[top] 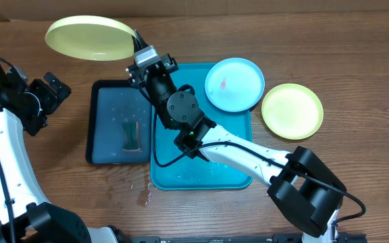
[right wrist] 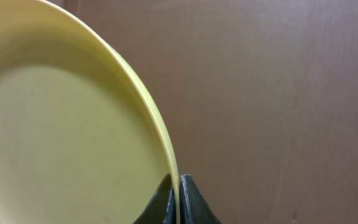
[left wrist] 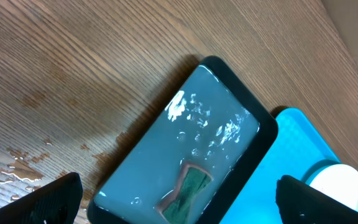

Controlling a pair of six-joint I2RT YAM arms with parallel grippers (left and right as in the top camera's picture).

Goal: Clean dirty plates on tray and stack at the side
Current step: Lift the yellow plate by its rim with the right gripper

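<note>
Two trays share the wooden tabletop [top: 356,40]. The bigger one, the turquoise tray [top: 181,177], lies in the middle under the right arm. The dark tray [top: 103,142] touches its left side and holds shallow water.

Next in size come the plates. One yellow-green plate [top: 90,38] hangs tilted in the air past the dark tray's far corner, and the right claw [top: 138,37] is clenched on its rim. The right wrist view shows only a thin edge-on pinch. The cyan plate [top: 234,84] rests on the turquoise tray's far right corner and overhangs the rim. A second yellow-green plate [top: 292,111] lies flat on the tabletop just right of that tray. The left claw [top: 48,100] is released, spread wide and holding nothing, above the tabletop left of the dark tray.

Smaller things are a green sponge [top: 132,135] lying in the dark tray's water, a puddle [left wrist: 20,171] on the wood near that tray, and an orange-red smear [top: 223,84] on the cyan plate.

The lifted plate shows no smear, so it looks ready for stacking. With so little rim in the pinch, the carry should be slow, without swinging. The plate should be levelled before it goes down and let go only once it rests flat, well away from the puddle.
</note>
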